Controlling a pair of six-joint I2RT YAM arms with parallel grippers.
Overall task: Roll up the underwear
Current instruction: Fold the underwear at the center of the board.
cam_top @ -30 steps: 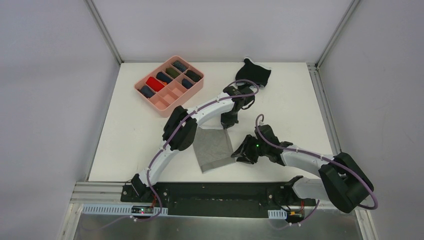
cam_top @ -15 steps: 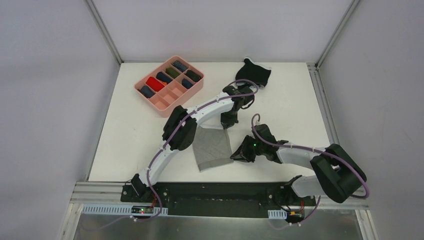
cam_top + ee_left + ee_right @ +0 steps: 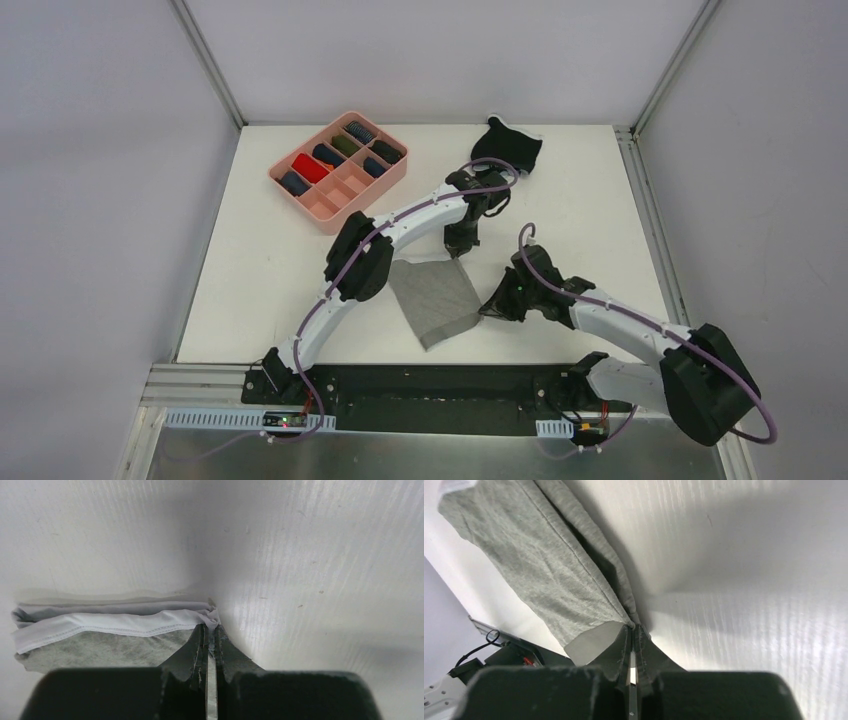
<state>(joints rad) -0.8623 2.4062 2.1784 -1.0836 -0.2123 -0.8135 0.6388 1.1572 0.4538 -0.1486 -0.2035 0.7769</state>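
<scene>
- Plainly, the grey underwear (image 3: 437, 303) lies in the middle of the table (image 3: 260, 270), between the two arms. It is spread as a rough four-sided panel with its pale waistband (image 3: 110, 624) at the far end.
- The left end effector (image 3: 457, 254) is closed on the far right corner of that waistband. Its wrist view shows the jaws pinched together with the white hem caught between them. This hold looks meant to anchor the far end so the cloth cannot slide.
- The right end effector (image 3: 487, 311) is clamped narrow on the right edge, nearer the arm bases. Grey fabric gathers at its tips and a fold falls away with shadow beneath, so that edge appears raised off the table.
- Both holds sit along the same side, so the cloth between them looks drawn straight. My reading is that this tidies the edge before a fold or the first turn of the roll, which has not yet begun.
- The black underwear (image 3: 508, 148) sits crumpled at the far edge, right beside the left arm, probably waiting its turn.
- The pink tray (image 3: 338, 170) stands at the far left with small bundles of cloth in several compartments, which suggests the finished roll is meant to go there.
</scene>
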